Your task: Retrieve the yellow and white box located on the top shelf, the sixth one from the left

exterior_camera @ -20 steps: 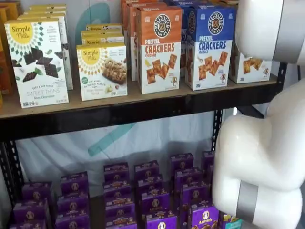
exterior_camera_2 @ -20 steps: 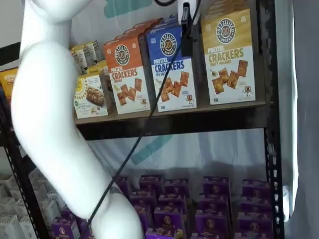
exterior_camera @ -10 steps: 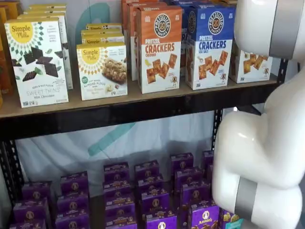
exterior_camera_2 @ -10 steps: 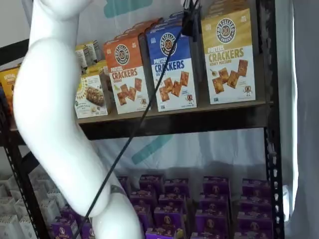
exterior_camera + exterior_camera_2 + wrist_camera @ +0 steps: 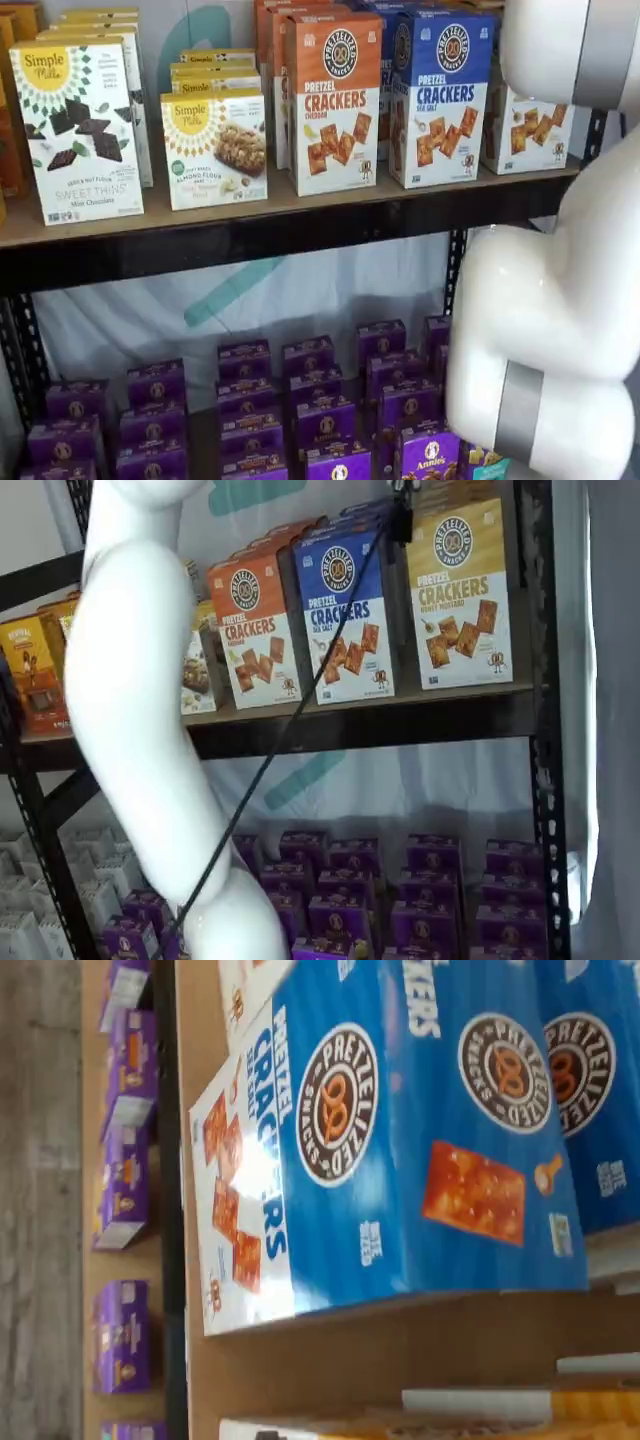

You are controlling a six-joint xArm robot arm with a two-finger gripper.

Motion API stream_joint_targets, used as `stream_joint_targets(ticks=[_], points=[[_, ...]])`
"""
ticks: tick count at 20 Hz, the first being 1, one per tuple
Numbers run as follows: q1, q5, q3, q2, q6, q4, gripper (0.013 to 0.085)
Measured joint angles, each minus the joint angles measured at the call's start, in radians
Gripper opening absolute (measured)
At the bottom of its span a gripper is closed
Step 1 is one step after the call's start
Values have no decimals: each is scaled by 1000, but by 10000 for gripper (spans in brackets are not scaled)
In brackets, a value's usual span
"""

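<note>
The yellow and white box (image 5: pixel 460 595) stood upright at the right end of the top shelf (image 5: pixel 400 720), its mustard band and round dark logo facing outward, just beside the blue-topped cracker box (image 5: pixel 345 615) and close to the black upright (image 5: pixel 540 680). In a shelf view only its white lower half (image 5: pixel 528 130) showed, the rest hidden behind the white arm (image 5: pixel 560 330). An orange-topped cracker box (image 5: pixel 333 105) stood to the blue one's other side, with two Simple Mills boxes (image 5: pixel 215 150) farther along the tan board. The arm rose in front of the shelving in both shelf views, a black cable (image 5: pixel 290 720) trailing down across the cracker fronts. The gripper (image 5: pixel 402 515) showed only as a dark shape at the upper edge of a shelf view, above the gap between the blue and yellow boxes; the fingers could not be made out there, yet the jaws stood spread wide with nothing between them. The wrist view looked down on the blue boxes (image 5: pixel 400 1150) from close above, with a yellow box edge (image 5: pixel 540 1415) alongside. Small purple boxes (image 5: pixel 320 400) filled the level below.
</note>
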Motion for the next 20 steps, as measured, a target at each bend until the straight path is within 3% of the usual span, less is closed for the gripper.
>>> stream_joint_targets(ticks=[3,8,20], points=[[20,21,-67,55,8,-41,850],[28,22,-101,87,11,-54,850],[64,-33,-88,110,6,-105,850]])
